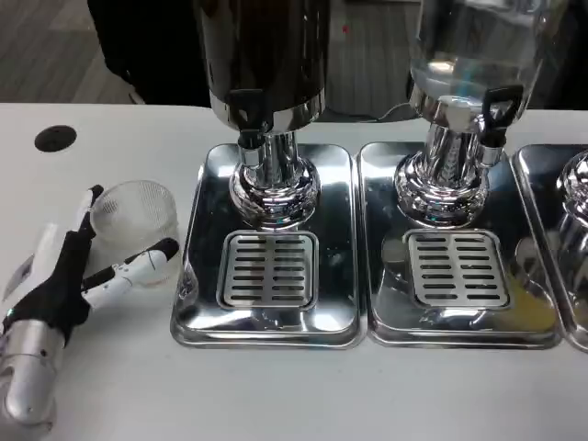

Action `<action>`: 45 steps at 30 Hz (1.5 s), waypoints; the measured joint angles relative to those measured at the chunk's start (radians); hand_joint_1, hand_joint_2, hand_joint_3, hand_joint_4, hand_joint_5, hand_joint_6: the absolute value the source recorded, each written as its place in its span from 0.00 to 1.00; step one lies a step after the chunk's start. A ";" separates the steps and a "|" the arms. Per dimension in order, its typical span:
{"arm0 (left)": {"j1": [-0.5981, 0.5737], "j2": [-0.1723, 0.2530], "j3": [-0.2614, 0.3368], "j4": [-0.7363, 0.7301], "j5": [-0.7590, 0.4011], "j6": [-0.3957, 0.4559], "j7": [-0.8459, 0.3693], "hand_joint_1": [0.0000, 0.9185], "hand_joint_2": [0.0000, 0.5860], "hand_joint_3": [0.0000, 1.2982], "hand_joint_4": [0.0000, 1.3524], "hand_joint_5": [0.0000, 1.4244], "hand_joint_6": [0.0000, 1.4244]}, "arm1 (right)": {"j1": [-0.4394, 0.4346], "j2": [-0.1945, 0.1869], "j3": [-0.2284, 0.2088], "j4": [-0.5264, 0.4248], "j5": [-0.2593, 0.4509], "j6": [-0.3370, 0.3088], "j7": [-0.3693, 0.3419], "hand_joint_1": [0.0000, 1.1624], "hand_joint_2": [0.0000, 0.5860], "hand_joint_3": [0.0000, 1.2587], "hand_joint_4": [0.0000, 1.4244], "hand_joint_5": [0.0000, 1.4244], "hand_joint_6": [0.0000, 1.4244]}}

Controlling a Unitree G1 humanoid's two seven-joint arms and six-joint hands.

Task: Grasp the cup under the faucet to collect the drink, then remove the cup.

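A clear ribbed plastic cup (135,219) stands upright on the white table, left of the left drip tray (268,326). My left hand (78,271) reaches in from the lower left. One finger lies along the cup's left side and another runs along its front, fingers spread around it. The cup is not lifted and I see no firm grip. The dark-tank dispenser's faucet (248,119) hangs above the slotted grate (268,268), with nothing under it.
A second dispenser with a clear tank and black-handled faucet (491,110) stands on the middle tray (457,326). A third tray edge (574,239) shows at far right. A black round hole (55,139) sits in the table at the back left.
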 measured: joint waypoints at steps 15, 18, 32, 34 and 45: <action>0.009 -0.011 0.020 0.013 -0.017 -0.041 0.023 0.23 0.27 0.16 0.27 0.18 0.21 | 0.008 0.004 -0.007 -0.002 0.000 -0.003 0.002 0.31 1.00 0.08 0.06 0.00 0.00; 0.014 -0.011 0.026 0.013 -0.023 -0.049 0.028 0.23 0.29 0.20 0.32 0.20 0.23 | 0.008 0.004 -0.008 -0.001 0.000 -0.006 0.002 0.31 1.00 0.08 0.06 0.00 0.00; 0.051 -0.012 0.061 -0.006 -0.045 -0.077 0.050 0.23 0.33 0.33 0.41 0.28 0.28 | 0.008 0.008 -0.011 0.000 0.002 -0.019 0.002 0.31 1.00 0.08 0.06 0.00 0.00; 0.059 -0.012 0.073 -0.011 -0.045 -0.077 0.052 0.23 0.33 0.33 0.41 0.28 0.29 | 0.008 0.009 -0.011 0.000 0.002 -0.019 0.002 0.31 1.00 0.08 0.06 0.00 0.00; 0.075 -0.017 0.094 -0.089 -0.042 -0.074 0.064 0.23 0.33 0.33 0.41 0.29 0.30 | 0.011 0.011 -0.011 0.000 0.002 -0.021 0.002 0.31 1.00 0.08 0.06 0.00 0.00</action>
